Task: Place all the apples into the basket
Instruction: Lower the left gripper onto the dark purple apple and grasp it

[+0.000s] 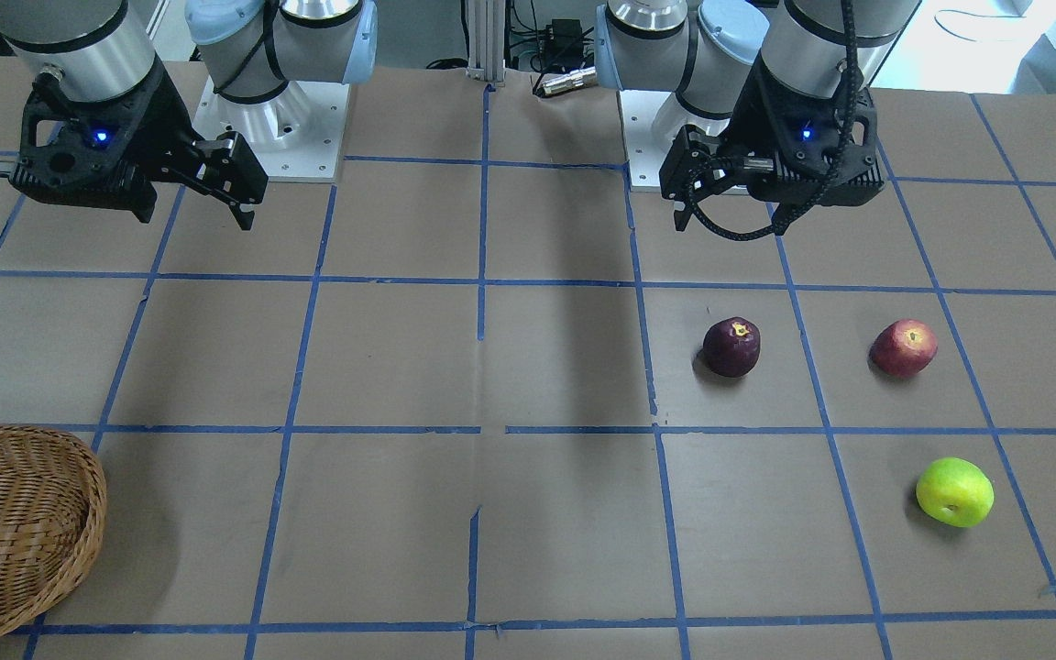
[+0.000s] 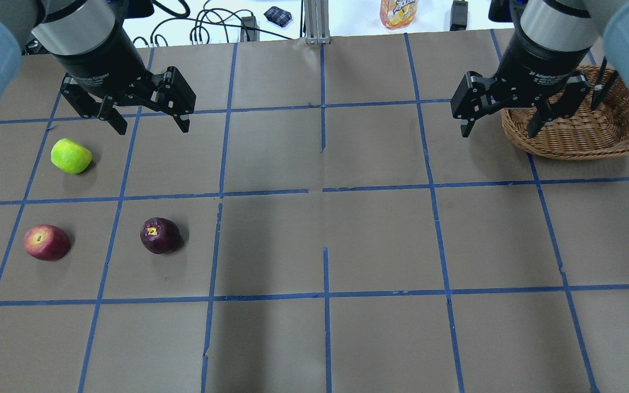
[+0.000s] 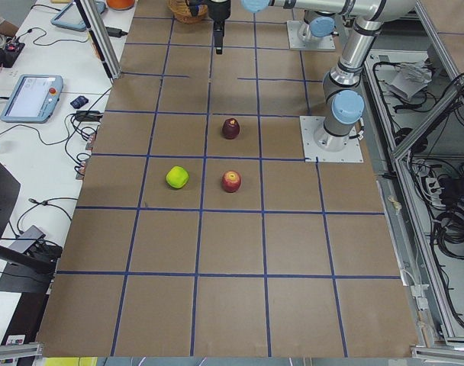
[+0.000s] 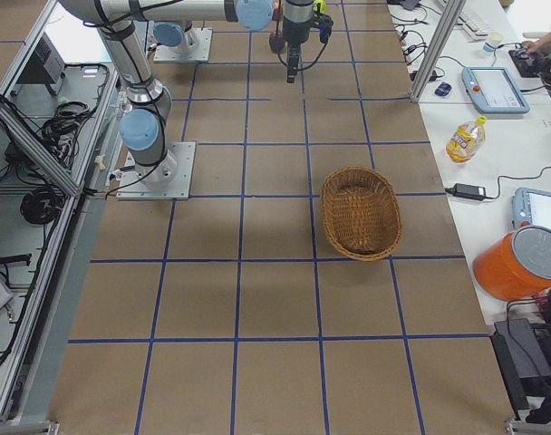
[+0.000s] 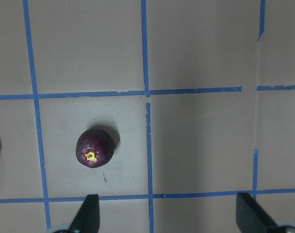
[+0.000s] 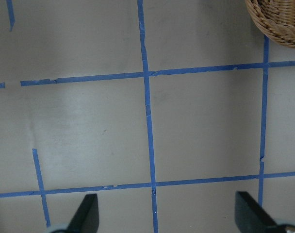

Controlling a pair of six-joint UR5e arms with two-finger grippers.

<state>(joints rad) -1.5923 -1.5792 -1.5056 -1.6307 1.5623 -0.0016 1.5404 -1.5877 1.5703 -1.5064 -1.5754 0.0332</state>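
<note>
Starting step, as we judge it: no apple is in the basket [image 2: 582, 141] yet and no pick has begun. All three sit on the left part of the surface [image 2: 380, 240] in the overhead view. The green apple [image 2: 71, 156] is farther out, the red apple [image 2: 47, 242] is near and leftmost, and the maroon apple [image 2: 160, 236] is near, to the right of the red one. They are apart from each other, none touching.

The left claw [image 2: 152, 124] hovers above the surface with its jaws spread wide and nothing held. The right claw [image 2: 499, 130] hangs just beside the basket, jaws also apart and empty.

In the left wrist view the maroon apple lies ahead of the left finger, off the midline. We reckon the next move is to shift the left claw over that apple, centre it between the jaws, drop and close. Round fruit may roll if a finger nudges it first.

The basket sits at the far right, well apart from the apples. Getting them there likely means a long reach across or a hand-over to the right arm.

From the right side view the basket looks empty, only wicker showing. In the overhead view the right arm hides part of its inside.
</note>
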